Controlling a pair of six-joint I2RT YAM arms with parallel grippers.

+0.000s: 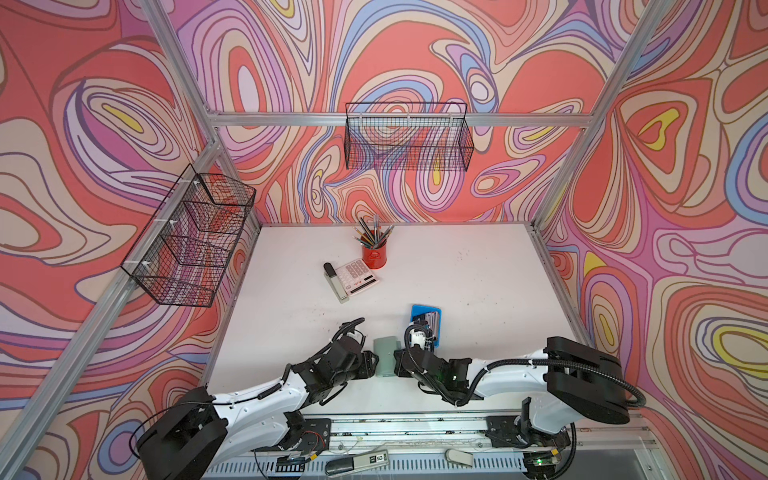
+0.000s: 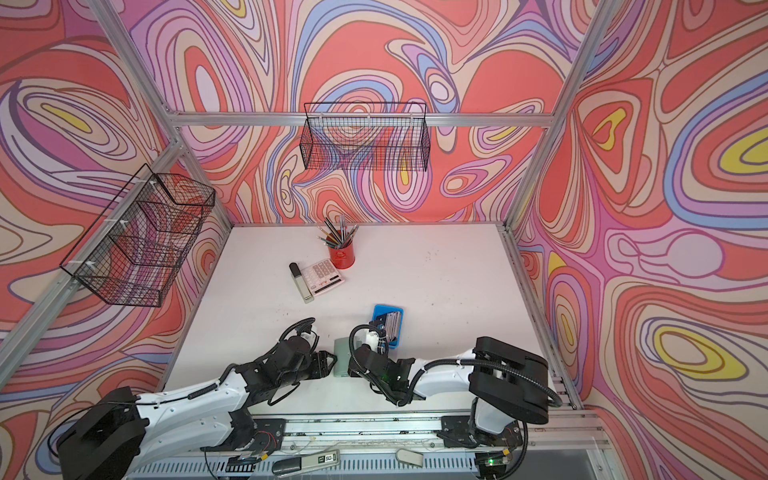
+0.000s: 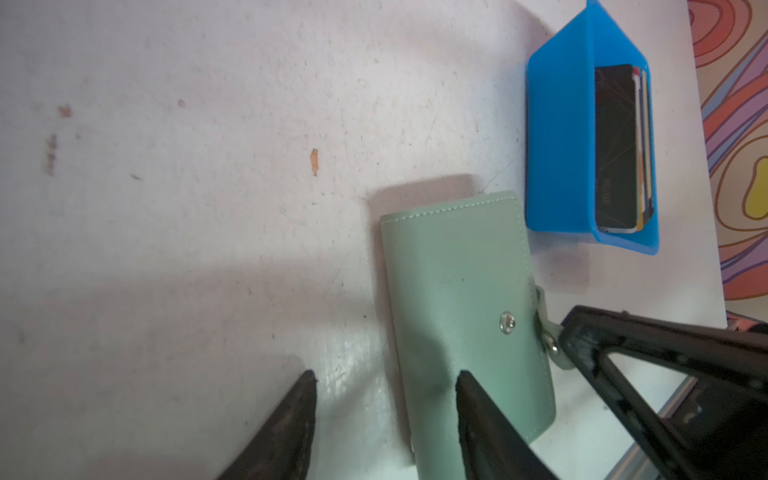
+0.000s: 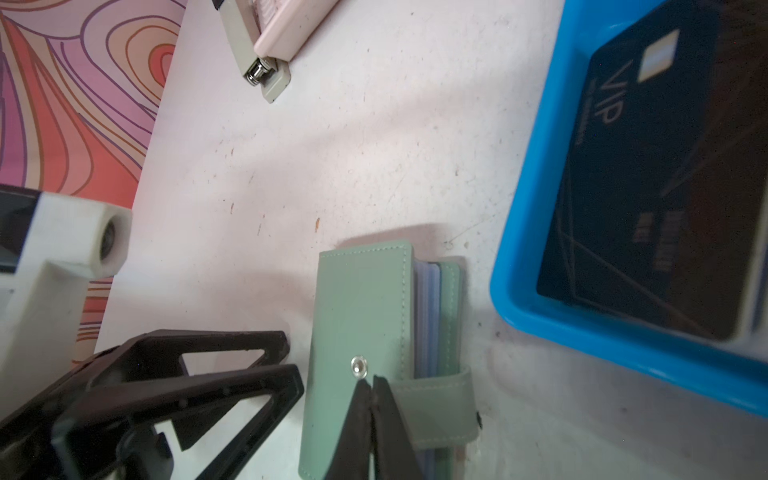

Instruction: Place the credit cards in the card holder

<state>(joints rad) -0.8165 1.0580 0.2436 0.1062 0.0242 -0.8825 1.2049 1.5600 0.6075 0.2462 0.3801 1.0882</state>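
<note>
Straddles left edge of card holder [image 3: 453, 270], near-centre on table [image 1: 457, 270], with left gripper [image 3: 384, 376] half spread; contact unclear. Pinches its snap tab [image 4: 449, 395] with right gripper [image 4: 372, 382], tips pressed together. Just beyond, rightward: credit cards [image 3: 617, 145] stacked in blue tray [image 3: 557, 124].

On the table [image 1: 478, 270], card holder [image 1: 384, 354] front-centre; credit cards [image 1: 430, 322] in tray [image 1: 420, 308] just behind-right.

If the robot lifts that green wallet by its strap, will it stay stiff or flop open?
Probably flops: the card holder looks like soft leather, and its snap tab, pinched by the right gripper, is undone. The clear sleeves would likely fan out. Flat and thin, it shouldn't roll.
</note>
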